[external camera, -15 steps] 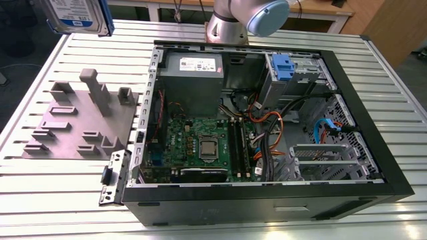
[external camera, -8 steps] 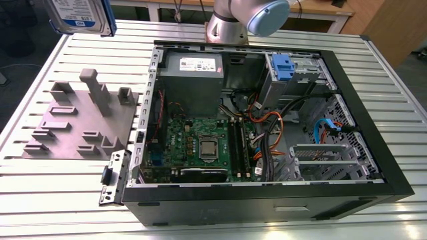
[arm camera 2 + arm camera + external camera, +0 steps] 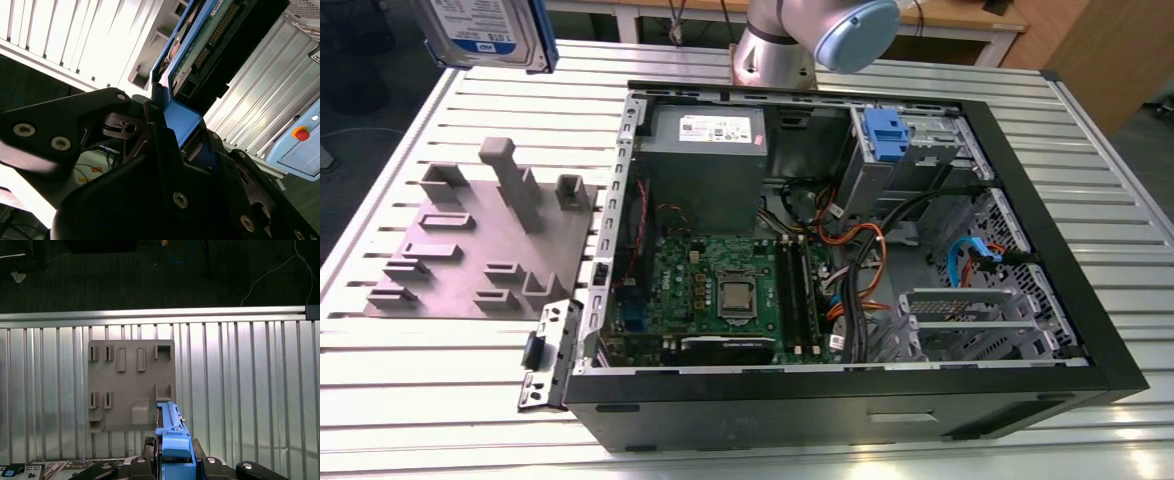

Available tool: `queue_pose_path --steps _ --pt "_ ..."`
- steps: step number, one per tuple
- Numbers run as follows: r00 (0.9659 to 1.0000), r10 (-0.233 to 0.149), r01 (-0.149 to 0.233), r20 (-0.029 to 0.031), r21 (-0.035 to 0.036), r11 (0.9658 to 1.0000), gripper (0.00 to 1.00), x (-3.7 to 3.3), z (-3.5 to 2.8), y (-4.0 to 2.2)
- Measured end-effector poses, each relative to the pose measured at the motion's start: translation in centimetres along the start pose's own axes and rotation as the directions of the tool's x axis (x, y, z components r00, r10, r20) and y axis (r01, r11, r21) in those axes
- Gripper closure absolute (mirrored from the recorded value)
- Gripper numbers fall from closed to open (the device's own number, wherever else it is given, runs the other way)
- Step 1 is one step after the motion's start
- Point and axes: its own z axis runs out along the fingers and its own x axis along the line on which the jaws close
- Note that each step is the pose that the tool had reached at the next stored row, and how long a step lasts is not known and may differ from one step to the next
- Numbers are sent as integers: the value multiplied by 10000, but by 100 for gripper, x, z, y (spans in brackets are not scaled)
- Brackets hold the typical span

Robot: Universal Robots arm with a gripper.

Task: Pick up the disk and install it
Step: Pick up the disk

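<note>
Claw (image 3: 176, 131) clamped on disk (image 3: 474, 28) at blue carrier frame end. Disk aloft above grey fixture plate (image 3: 480, 240), well apart from it. Judged: stiff, dense, shock-sensitive, smooth faces; hold frame edges, not circuit-board side.

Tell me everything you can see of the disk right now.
The disk is a flat silver-metal hard drive with a white-and-blue label, edged by a blue plastic carrier frame. In the exterior view it hangs in the air at the view's far left, label toward the camera, apart from the grey fixture plate and the open computer case. In the second wrist view its underside shows a green circuit board, and the gripper is clamped on the blue frame. Nothing else is seen touching it.
</note>
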Motion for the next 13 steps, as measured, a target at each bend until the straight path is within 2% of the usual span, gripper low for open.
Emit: queue_pose_path --steps 13 --pt "10000 -1 1 0 -1 10000 64 0 -1 -11"
